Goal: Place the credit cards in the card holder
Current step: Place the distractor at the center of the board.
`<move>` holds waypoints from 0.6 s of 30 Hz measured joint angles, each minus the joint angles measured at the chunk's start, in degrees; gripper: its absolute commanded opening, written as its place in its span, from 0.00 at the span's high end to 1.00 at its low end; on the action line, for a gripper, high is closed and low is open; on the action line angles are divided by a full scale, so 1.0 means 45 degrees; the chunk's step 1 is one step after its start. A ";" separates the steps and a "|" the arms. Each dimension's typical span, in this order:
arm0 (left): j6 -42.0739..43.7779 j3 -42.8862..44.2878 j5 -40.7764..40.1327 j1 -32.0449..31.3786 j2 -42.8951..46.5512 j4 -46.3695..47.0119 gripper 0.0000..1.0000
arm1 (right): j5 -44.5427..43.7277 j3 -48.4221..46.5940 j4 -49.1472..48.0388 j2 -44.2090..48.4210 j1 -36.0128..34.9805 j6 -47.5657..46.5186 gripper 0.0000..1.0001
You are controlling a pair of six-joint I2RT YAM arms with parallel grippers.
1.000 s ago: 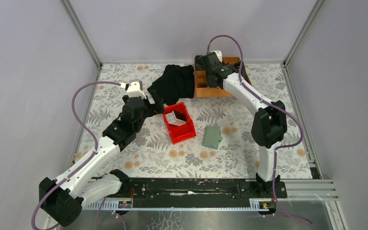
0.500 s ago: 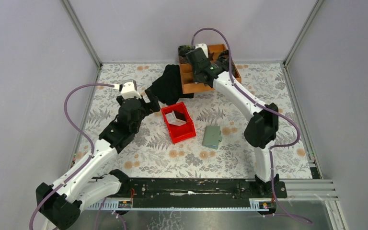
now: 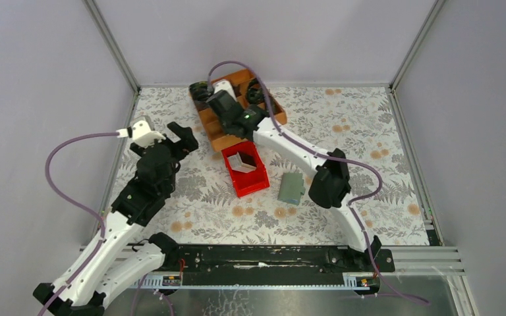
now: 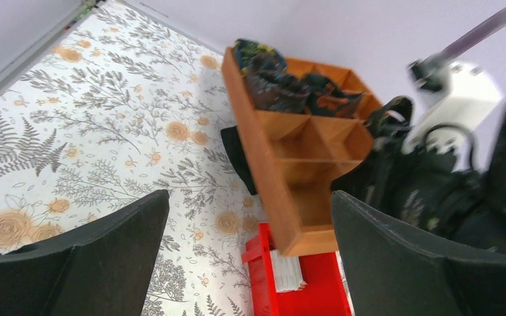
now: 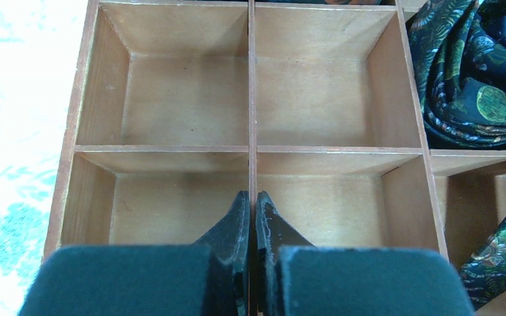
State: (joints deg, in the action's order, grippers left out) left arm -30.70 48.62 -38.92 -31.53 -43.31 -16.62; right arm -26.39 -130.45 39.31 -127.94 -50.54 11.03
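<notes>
Worktop (image 3: 369,131) is covered by a floral sheet and enclosed by plain lilac walls with metal corner posts. The card holder (image 3: 292,187) lies flat and folded right of centre, just beside the red bin (image 3: 250,186). The credit cards (image 3: 240,162) stand tilted inside that bin; their number cannot be made out. Right claw (image 5: 251,197) is pressed together on a divider of the wooden tray (image 3: 212,128) near the far edge. Patterned cloth (image 5: 474,72) fills the tray's end compartments. A dark shape (image 4: 237,155) under the tray is a black cloth. Left claw (image 3: 179,133) is spread wide, holding nothing, toward the left edge.
</notes>
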 measured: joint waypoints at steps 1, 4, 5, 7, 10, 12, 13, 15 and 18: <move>-0.0160 0.0049 -0.0199 0.0000 0.0238 -0.0219 0.00 | 0.0010 -0.0146 -0.0053 -0.0204 -0.0248 -0.0053 1.00; -0.0549 0.0107 -0.0763 0.0000 0.0865 -0.0797 0.00 | 0.0112 -0.0442 -0.0393 -0.0748 -0.0971 -0.0228 1.00; -0.0675 0.0117 -0.0923 0.0000 0.1030 -0.1001 0.00 | 0.0165 -0.0583 -0.0471 -0.0933 -0.1200 -0.0277 1.00; -0.0884 0.0126 -0.1292 0.0000 0.1379 -0.1399 0.00 | 0.0238 -0.1015 -0.0597 -0.1345 -0.1622 -0.0369 1.00; -0.1171 0.0189 -0.1787 0.0000 0.1807 -0.1987 0.00 | 0.0578 -0.1530 -0.0894 -0.1875 -0.2181 -0.0423 1.00; -0.1350 0.0282 -0.2079 0.0000 0.2040 -0.2346 0.00 | 0.0811 -0.1661 -0.1122 -0.2108 -0.2467 -0.0423 1.00; -0.1452 0.0311 -0.2249 0.0000 0.2157 -0.2506 0.00 | 0.0986 -0.1661 -0.1316 -0.2210 -0.2618 -0.0432 1.00; -0.1642 0.0350 -0.2516 0.0000 0.2346 -0.2793 0.00 | 0.1239 -0.1661 -0.1535 -0.2365 -0.2822 -0.0432 1.00; -0.1928 0.0432 -0.2856 0.0000 0.2472 -0.3240 0.00 | 0.1661 -0.1661 -0.1817 -0.2618 -0.3123 -0.0457 1.00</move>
State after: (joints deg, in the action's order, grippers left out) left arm -39.38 50.57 -51.77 -31.53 -32.18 -31.20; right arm -18.92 -137.93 31.14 -139.72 -64.60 8.97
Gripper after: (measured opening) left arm 0.998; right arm 0.034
